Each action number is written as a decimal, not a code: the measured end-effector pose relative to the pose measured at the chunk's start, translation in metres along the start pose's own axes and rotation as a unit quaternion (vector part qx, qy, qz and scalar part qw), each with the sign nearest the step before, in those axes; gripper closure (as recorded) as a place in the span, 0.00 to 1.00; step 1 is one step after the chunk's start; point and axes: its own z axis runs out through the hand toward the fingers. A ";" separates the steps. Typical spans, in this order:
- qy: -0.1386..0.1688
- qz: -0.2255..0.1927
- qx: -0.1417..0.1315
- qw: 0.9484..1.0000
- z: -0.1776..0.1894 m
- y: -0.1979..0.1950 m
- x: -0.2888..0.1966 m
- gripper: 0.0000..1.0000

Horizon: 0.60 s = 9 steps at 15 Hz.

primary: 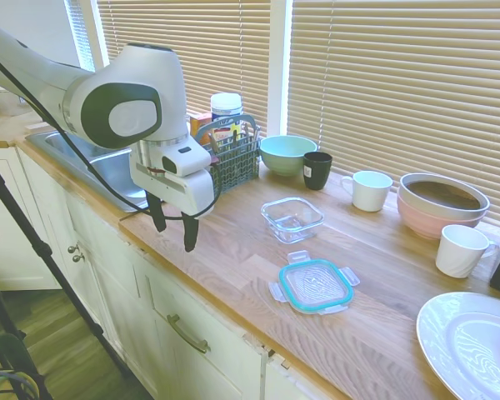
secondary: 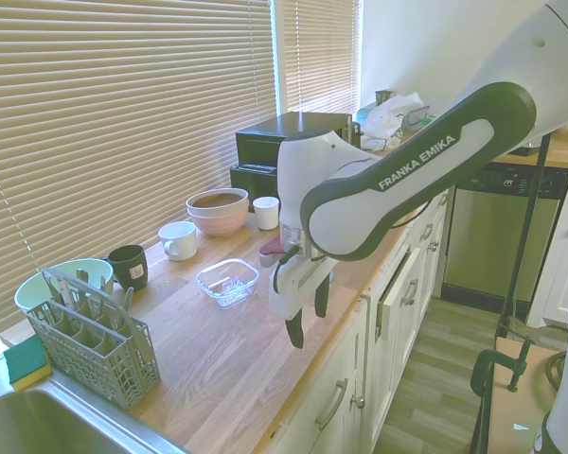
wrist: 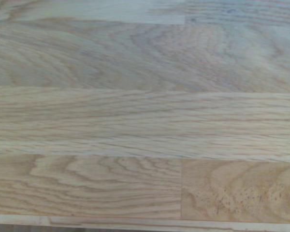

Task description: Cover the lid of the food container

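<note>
The lid (primary: pixel 314 286) lies flat on the wooden counter near its front edge, clear with a teal rim and snap tabs. Just behind it stands the food container (primary: pixel 292 218) (secondary: pixel 227 281), a small clear square tub, uncovered and empty. My gripper (primary: pixel 175 233) (secondary: pixel 308 323) hangs open above the counter's front edge, well to the sink side of both, with nothing between its fingers. In the second exterior view the arm hides the lid. The wrist view shows only bare wood grain.
Along the blinds stand a mint green bowl (primary: pixel 287 153), a black mug (primary: pixel 317 170), a white mug (primary: pixel 371 190), a pink bowl (primary: pixel 442 204) and another white mug (primary: pixel 462 250). A white plate (primary: pixel 471 346) lies far right. A cutlery basket (primary: pixel 233 158) sits beside the sink (primary: pixel 108 162).
</note>
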 end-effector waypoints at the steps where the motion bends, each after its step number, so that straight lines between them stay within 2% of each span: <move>1: 0.000 0.000 -0.001 1.000 0.000 0.000 0.000 0.00; 5: 0.002 0.012 0.001 1.000 -0.003 0.006 0.010 0.00; 9: -0.008 0.042 0.006 0.999 -0.005 0.042 0.046 0.00</move>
